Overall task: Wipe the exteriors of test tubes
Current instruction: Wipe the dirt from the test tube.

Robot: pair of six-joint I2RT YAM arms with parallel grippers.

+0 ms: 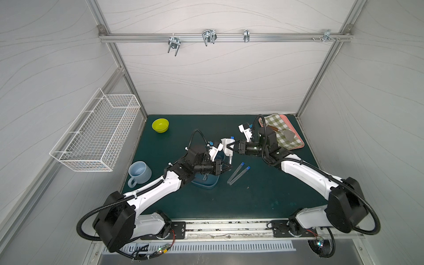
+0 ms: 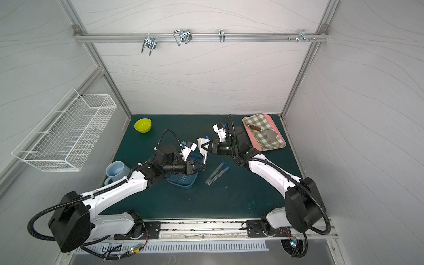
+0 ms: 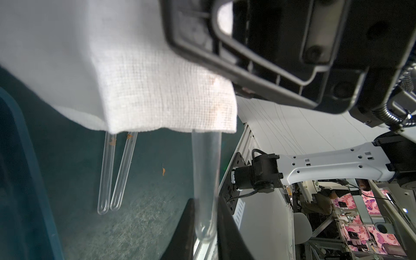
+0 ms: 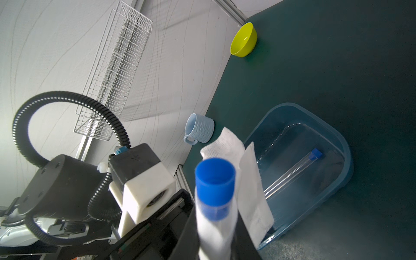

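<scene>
Your left end effector (image 3: 206, 231) is closed narrow on the rounded end of one test tube (image 3: 206, 180). It holds the tube raised above the bench (image 1: 252, 202) near the middle, by the right edge of the blue tray (image 4: 346, 166). Your right end effector (image 4: 216, 236) is pinched on the white cloth (image 3: 135, 78), which wraps the same tube's upper part just below its blue cap (image 4: 215, 175). Part of the cloth hangs loose beside it. Two more test tubes (image 1: 235, 173) lie side by side on the bench just right of your left end effector. Their caps point to the far right and their rounded ends almost touch. A fourth tube (image 4: 292, 173) lies inside the blue tray, slanted across its floor. At the far right, a pink tray (image 1: 298, 143) carries a checked cloth (image 1: 278, 128).
</scene>
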